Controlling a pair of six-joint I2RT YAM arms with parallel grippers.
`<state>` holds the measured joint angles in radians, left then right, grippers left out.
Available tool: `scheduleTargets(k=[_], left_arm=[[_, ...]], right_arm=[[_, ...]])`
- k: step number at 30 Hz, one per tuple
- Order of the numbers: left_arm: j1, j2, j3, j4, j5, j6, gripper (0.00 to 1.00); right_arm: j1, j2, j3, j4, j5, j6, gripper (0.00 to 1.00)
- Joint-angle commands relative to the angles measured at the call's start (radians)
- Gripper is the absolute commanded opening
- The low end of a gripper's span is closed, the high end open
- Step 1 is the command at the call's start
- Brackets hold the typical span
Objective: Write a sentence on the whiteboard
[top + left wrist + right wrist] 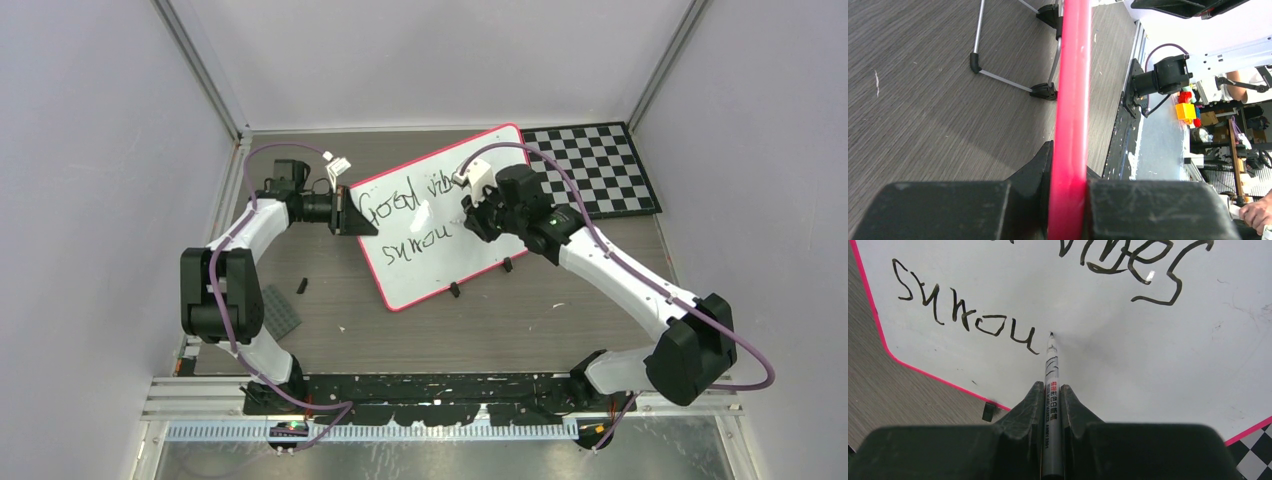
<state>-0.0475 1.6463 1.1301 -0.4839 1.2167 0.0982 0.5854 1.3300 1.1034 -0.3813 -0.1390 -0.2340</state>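
Observation:
The whiteboard (440, 275) with its red-pink rim lies tilted on the table. My left gripper (345, 212) is shut on its left rim, seen edge-on as a red bar (1070, 100) in the left wrist view. The sentence (405, 222) is black scrawl in two lines, "Good vibes" over "surrou" (963, 315). My right gripper (478, 212) is shut on a grey whiteboard marker (1052, 390). The marker's tip (1051, 334) touches the board just right of the last "u".
A black-and-white checkerboard mat (600, 165) lies behind the board at the right. A dark grey plate (280, 312) and a small black piece (301, 285) lie left of the board. Black clip feet (455, 290) stand along its near rim. The enclosure's walls close in both sides.

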Motion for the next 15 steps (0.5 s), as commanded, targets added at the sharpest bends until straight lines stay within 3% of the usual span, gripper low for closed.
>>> scheduleTargets(k=[1,15], left_arm=[[-0.018,0.03,0.017,-0.08,-0.054,0.001,0.0],[-0.017,0.036,0.015,-0.091,-0.047,0.019,0.0]], right_arm=[[-0.009,0.02,0.047,0.047,0.007,-0.007,0.0],[-0.019,-0.02,-0.066,0.032,0.007,-0.014,0.0]])
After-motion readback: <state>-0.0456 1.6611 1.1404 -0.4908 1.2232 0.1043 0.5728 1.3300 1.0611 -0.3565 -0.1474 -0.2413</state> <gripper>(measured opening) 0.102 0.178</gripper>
